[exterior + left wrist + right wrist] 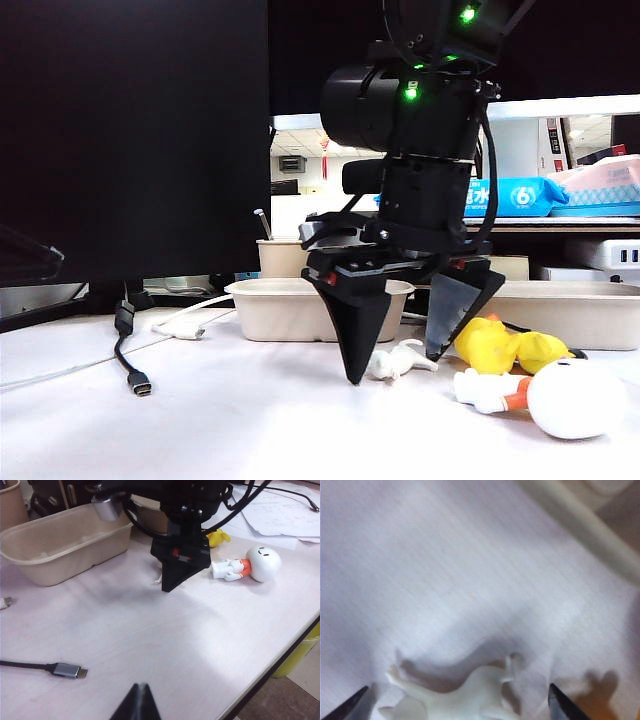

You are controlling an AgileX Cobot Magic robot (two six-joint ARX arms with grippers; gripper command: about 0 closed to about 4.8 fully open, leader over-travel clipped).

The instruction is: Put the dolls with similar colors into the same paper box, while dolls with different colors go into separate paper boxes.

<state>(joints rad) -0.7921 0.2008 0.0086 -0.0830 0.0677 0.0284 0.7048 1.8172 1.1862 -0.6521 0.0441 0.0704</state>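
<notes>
I see the white table carrying two shallow beige paper boxes with rolled rims: the left paper box sits behind the tiny white doll, and the right paper box stands farther over, behind the yellow dolls

My right gripper comes down with its black wedge fingers spread wide, one on each side of the tiny white doll, not closed on it; in its own wrist view both tips frame that doll, which lies flat on the table

The big round-headed doll lies on its side in front of the right paper box, a smooth white ball of a head with a smiling face seen from the left wrist view, an orange middle and white legs pointing toward the tiny white doll

Two yellow duck-like dolls lie touching each other between the round-headed doll and the right paper box

My left gripper hangs well away from the tiny white doll, near a loose cable plug; its jaws are shut on nothing
</notes>
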